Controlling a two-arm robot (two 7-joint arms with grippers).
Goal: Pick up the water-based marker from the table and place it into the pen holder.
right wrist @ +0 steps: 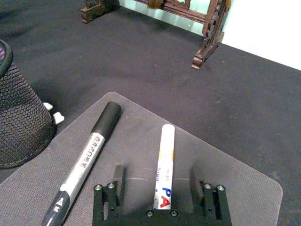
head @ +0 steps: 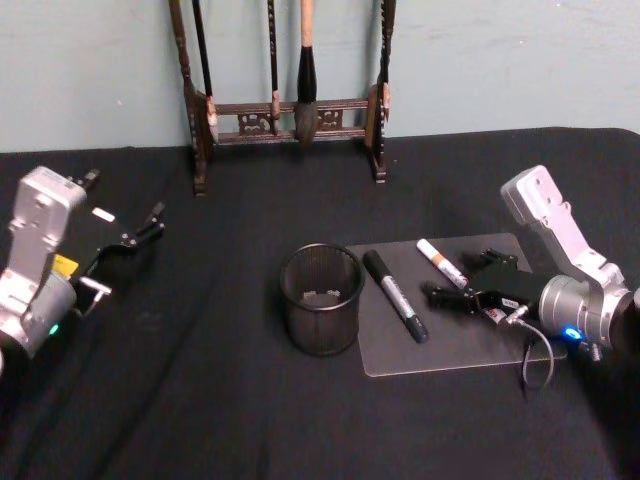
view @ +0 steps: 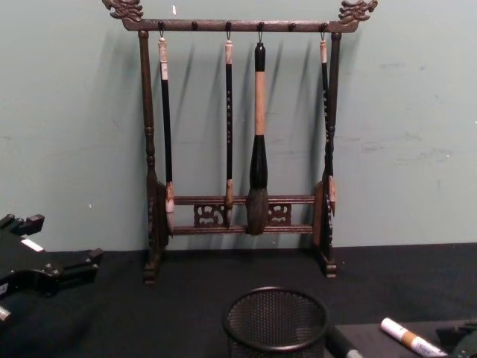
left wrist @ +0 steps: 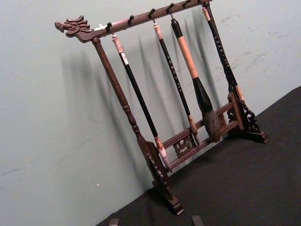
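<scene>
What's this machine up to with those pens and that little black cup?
The robot is about to pick up a pen. Its right pincer is open and sits around the white marker, one finger on each side, not yet gripping. That marker lies on a clear mat next to a black marker. The mesh cup beside the mat is where it should go. The left pincer is open and idle, off to the left.

A table (head: 200, 400) draped in black cloth carries everything. Near its middle stands the black mesh pen holder (head: 321, 300), and just beside it, at about four o'clock, a translucent grey mat (head: 450, 345) lies flat. At twelve o'clock, by the far edge against the wall, stands a dark wooden brush rack (head: 345, 120).
</scene>
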